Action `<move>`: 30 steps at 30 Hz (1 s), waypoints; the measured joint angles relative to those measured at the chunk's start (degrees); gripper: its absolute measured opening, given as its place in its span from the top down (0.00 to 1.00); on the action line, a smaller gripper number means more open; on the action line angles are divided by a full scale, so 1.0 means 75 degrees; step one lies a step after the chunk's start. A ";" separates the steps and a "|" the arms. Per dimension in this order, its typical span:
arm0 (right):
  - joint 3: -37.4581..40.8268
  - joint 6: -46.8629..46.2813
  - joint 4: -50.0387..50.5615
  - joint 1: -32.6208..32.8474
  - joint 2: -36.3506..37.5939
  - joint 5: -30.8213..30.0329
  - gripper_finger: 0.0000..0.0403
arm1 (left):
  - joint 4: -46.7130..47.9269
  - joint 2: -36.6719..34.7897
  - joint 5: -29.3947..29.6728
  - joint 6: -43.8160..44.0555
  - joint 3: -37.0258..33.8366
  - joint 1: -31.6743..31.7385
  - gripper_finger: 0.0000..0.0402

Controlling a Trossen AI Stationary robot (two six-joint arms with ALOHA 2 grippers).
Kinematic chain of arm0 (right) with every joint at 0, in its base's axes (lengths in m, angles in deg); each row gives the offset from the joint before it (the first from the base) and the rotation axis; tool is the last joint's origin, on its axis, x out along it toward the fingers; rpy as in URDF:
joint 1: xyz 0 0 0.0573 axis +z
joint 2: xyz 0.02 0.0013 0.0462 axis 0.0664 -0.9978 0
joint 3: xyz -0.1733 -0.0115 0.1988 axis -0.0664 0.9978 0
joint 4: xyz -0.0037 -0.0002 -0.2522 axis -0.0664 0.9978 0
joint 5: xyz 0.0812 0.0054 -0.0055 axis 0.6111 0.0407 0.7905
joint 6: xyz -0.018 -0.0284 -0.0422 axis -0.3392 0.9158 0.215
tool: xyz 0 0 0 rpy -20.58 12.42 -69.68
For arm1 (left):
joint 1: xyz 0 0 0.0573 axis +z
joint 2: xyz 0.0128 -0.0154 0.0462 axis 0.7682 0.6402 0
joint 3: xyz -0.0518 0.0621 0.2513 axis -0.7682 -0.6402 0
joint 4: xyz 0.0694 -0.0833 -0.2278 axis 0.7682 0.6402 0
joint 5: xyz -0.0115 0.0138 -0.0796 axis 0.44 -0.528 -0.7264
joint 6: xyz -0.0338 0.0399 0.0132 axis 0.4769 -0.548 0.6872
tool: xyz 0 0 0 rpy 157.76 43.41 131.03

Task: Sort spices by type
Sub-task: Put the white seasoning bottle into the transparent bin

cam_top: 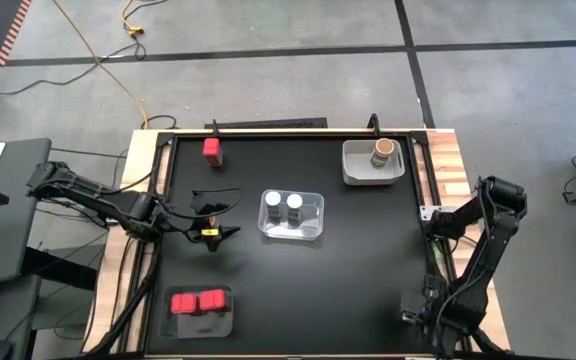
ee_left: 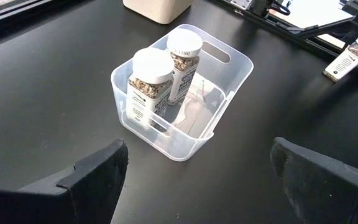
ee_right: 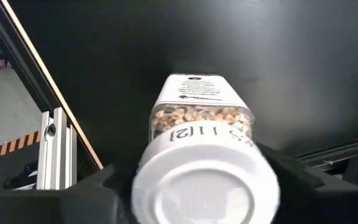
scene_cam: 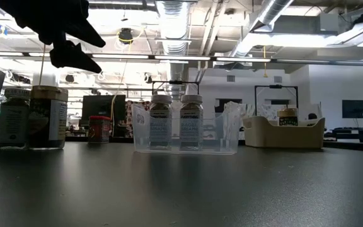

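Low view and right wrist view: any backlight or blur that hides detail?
Low view: bright ceiling lights leave the left gripper a black silhouette. Right wrist view: the clear jar's white round lid is so near that its edge is soft, while the label farther down stays readable.

L arm, dark six-joint, reaches in from the table's left edge, forearm about level, wrist pointing toward table centre. Left gripper (cam_top: 215,212) hangs above the tabletop w/ its two dark fingers (ee_left: 95,177) spread wide, nothing between them. R arm is folded back at the table's right side, elbow high, wrist dropped to the near right corner. Right gripper (cam_top: 410,312) sits low there, fingers either side of a white-lidded clear jar (ee_right: 202,155), touching it.
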 joint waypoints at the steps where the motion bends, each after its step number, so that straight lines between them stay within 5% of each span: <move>1: 0.0000 0.0000 0.0024 0.0000 0.0000 0.0000 0.39 | 0.0000 0.0000 0.0000 0.0000 0.0000 0.0000 0.06; 4: 0.0000 0.0003 0.0043 -0.0026 0.0006 -0.0087 0.46 | 0.0000 0.0000 0.0000 0.0000 0.0000 0.0000 0.06; 18: 0.0000 0.0837 0.0687 -0.1315 0.0843 -0.0831 0.46 | 0.0000 0.0000 0.0000 0.0000 0.0000 0.0003 0.06; 30: -0.0231 0.2747 0.1647 -0.4339 0.2535 -0.1683 0.45 | 0.0000 0.0000 0.0000 0.0000 -0.0003 0.0003 0.06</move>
